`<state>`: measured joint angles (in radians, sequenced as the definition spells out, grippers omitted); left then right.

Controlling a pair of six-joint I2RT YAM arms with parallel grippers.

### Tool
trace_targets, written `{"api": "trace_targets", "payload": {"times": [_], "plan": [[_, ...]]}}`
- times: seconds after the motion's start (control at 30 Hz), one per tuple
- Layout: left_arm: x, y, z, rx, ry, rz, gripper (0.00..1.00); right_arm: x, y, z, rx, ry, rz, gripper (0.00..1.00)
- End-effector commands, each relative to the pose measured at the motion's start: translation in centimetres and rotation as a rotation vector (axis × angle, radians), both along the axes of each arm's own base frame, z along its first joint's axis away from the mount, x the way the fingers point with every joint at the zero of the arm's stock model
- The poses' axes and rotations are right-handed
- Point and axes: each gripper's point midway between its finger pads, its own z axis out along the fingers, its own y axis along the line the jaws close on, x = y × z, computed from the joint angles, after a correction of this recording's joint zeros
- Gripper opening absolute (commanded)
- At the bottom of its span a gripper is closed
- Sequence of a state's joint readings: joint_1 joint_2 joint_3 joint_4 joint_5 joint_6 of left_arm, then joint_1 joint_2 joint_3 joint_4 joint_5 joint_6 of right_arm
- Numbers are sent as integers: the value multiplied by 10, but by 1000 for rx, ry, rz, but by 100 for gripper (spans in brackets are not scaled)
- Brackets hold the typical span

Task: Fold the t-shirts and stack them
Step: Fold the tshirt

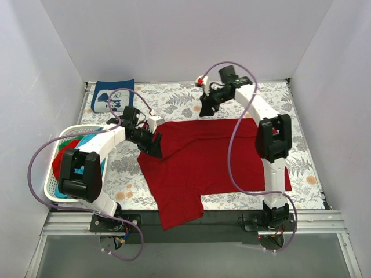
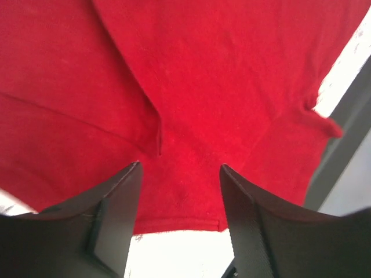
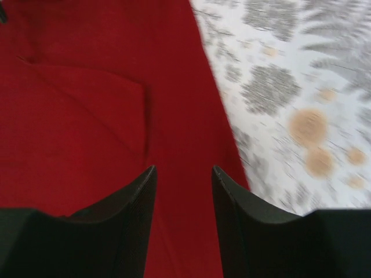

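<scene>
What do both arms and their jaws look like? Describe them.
Left arm and right arm: white links, black joint housings, a lilac cable looping along each. Jaws are matte black, broad, tapering to blunt tips.

The left arm (image 1: pixel 104 139) and right arm (image 1: pixel 258 110) are white with black joints. A lilac cable (image 1: pixel 230 153) loops along each, and the fingers (image 2: pixel 113 223) are black, tapered wedges.
</scene>
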<state>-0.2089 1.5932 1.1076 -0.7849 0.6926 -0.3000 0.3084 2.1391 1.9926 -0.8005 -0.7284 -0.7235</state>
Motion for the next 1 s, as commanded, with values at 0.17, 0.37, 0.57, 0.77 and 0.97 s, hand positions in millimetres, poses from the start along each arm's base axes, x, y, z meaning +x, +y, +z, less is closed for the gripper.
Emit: {"api": "trace_targets", "payload": {"times": [0.17,0.37,0.57,0.77,0.97], "plan": [[13,-12,-12,27,-245,-28,58,-42,79,-44,33,196,116,54],[11,-10,-30,57,-227,-45,58,-49,104,-64,16,202,131,57],[8,-17,-38,52,-186,-55,57,-47,117,-80,5,209,125,57],[5,-17,-43,65,-166,-53,56,-59,123,-92,-7,236,148,56],[0,-18,-46,67,-145,-61,55,-68,125,-96,0,270,160,43]]}}
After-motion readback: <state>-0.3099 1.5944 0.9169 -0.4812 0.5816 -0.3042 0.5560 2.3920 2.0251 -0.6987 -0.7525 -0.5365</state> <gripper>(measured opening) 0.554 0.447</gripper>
